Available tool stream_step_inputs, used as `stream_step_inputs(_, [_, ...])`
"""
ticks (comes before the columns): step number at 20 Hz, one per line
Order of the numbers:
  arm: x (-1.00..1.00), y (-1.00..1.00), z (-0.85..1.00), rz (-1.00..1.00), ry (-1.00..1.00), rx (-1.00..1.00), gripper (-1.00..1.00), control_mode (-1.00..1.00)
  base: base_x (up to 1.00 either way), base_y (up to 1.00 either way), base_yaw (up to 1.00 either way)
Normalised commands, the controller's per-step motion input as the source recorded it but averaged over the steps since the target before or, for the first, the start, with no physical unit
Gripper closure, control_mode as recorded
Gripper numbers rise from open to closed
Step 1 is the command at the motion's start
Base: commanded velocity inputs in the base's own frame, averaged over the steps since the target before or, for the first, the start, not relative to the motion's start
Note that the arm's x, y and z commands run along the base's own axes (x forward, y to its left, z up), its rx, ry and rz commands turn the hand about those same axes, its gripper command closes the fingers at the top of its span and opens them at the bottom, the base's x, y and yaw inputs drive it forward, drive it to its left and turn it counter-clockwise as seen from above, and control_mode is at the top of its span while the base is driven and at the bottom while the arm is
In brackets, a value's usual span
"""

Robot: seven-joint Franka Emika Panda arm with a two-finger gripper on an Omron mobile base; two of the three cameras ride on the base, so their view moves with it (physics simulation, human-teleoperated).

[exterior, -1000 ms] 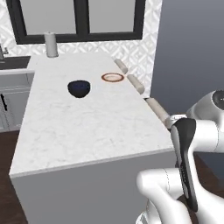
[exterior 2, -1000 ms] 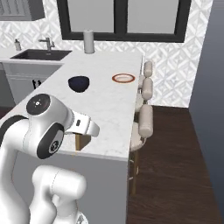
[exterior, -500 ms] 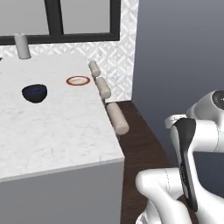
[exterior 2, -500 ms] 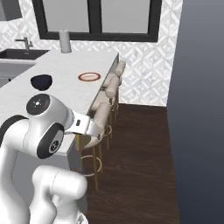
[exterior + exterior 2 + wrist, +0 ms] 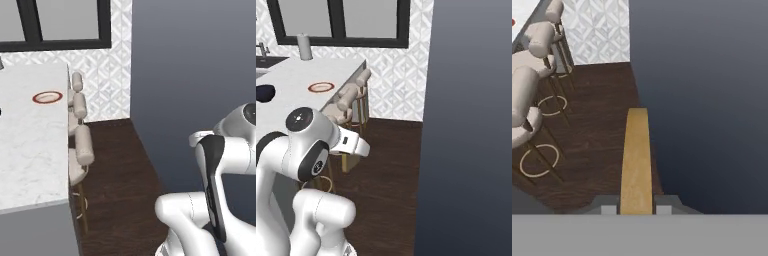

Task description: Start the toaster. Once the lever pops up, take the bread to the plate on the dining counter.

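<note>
Item: flat tan-brown toast slice, seen edge-on, clamped between the end effector fingers, over the dark wood floor. Landmark: long white marble tabletop. Round red-rimmed white plate on it; beige cushioned stools along its edge
</note>
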Motion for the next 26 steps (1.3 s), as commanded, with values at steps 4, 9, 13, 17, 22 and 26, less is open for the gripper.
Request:
stream_step_inputs(4, [0.0, 0.0, 0.0, 0.0, 0.0, 0.0, 1.0, 1.0, 0.93, -0.68, 0.21])
stream_step_inputs(9, [0.0, 0.0, 0.0, 0.0, 0.0, 0.0, 1.0, 1.0, 1.0, -0.44, 0.26])
stream_step_inputs(13, [0.0, 0.0, 0.0, 0.0, 0.0, 0.0, 1.0, 1.0, 1.0, -0.6, 0.26])
stream_step_inputs(17, [0.0, 0.0, 0.0, 0.0, 0.0, 0.0, 1.0, 1.0, 1.0, -0.75, 0.29])
stream_step_inputs(22, [0.0, 0.0, 0.0, 0.0, 0.0, 0.0, 1.0, 1.0, 1.0, -0.6, 0.41])
stream_step_inputs(26, [0.0, 0.0, 0.0, 0.0, 0.0, 0.0, 1.0, 1.0, 1.0, -0.42, 0.52])
